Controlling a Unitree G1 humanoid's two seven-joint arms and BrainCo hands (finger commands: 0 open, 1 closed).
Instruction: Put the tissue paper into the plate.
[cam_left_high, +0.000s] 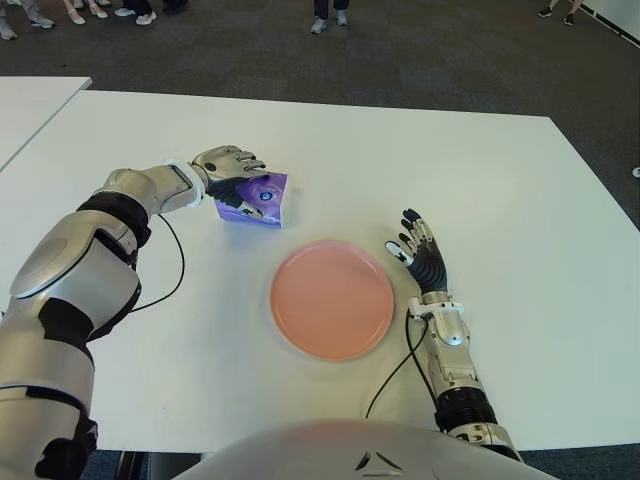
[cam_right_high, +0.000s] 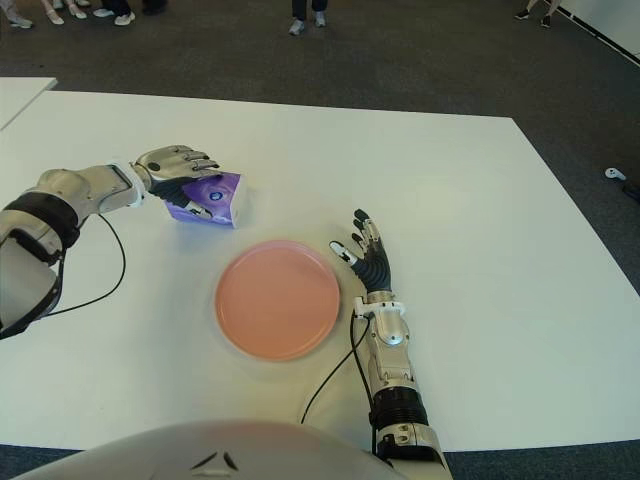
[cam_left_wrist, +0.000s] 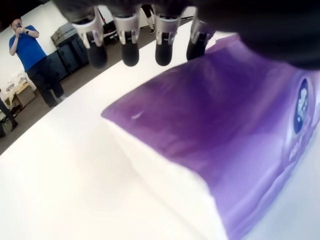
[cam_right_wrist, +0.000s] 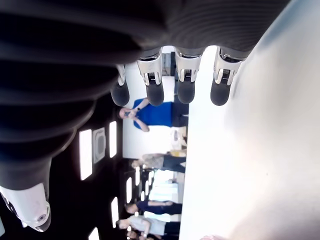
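A white table (cam_left_high: 520, 200) is seen from above, with broad bare room on the right side and toward the far edge. Nearest, the right robot hand (cam_left_high: 418, 247) is seen turned on edge just right of the pink plate (cam_left_high: 332, 299), its fingers stretched flat and spread, nothing held. The plate is set near the middle of the table, closer to the near edge, with nothing in it. Farther back and to the left, the purple tissue packet (cam_left_high: 255, 199) is found on the table, apart from the plate's far-left rim. The left robot hand (cam_left_high: 228, 163) is placed over the packet's top, its fingers (cam_left_wrist: 129, 44) curved down past the far side; whether the packet is truly gripped cannot be told. Beyond the far edge, dark floor and standing people's feet (cam_left_high: 329, 20) are seen.
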